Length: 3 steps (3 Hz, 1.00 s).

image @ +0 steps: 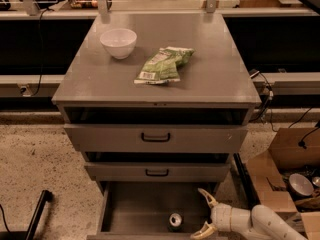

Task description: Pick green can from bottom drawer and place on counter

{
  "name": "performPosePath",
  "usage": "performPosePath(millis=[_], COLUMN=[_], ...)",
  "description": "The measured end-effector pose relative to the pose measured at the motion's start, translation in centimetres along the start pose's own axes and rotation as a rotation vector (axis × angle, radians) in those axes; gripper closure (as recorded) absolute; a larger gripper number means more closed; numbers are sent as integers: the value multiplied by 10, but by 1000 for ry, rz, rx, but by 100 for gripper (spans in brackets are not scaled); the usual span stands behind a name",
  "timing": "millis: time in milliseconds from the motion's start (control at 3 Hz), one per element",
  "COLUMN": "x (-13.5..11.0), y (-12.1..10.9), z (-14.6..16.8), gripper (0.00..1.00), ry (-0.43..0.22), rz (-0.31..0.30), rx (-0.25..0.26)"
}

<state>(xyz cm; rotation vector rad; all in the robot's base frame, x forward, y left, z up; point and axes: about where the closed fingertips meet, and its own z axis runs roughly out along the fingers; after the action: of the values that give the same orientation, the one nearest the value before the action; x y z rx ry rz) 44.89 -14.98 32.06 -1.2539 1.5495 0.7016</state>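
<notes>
Cream gripper (204, 214) in grey bottom drawer (140, 204), silver-topped green can (175, 220), white bowl (118, 42), green bag (162, 64), grey counter (210, 59).

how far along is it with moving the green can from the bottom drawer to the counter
Done: the bottom drawer stands pulled open, with the green can upright near its front. In hand: the gripper is in the drawer beside the can, jaws spread open, not closed on it. Left: grasp, lift, and set it on the counter.
</notes>
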Motion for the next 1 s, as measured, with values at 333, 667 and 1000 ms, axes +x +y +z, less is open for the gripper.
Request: performPosePath(millis=[333, 667, 1000], x=[17, 37, 49], y=[8, 21, 30], z=[14, 38, 53], gripper=[0, 7, 19], ry=[30, 78, 98], rz=[97, 198, 237], rx=[7, 0, -8])
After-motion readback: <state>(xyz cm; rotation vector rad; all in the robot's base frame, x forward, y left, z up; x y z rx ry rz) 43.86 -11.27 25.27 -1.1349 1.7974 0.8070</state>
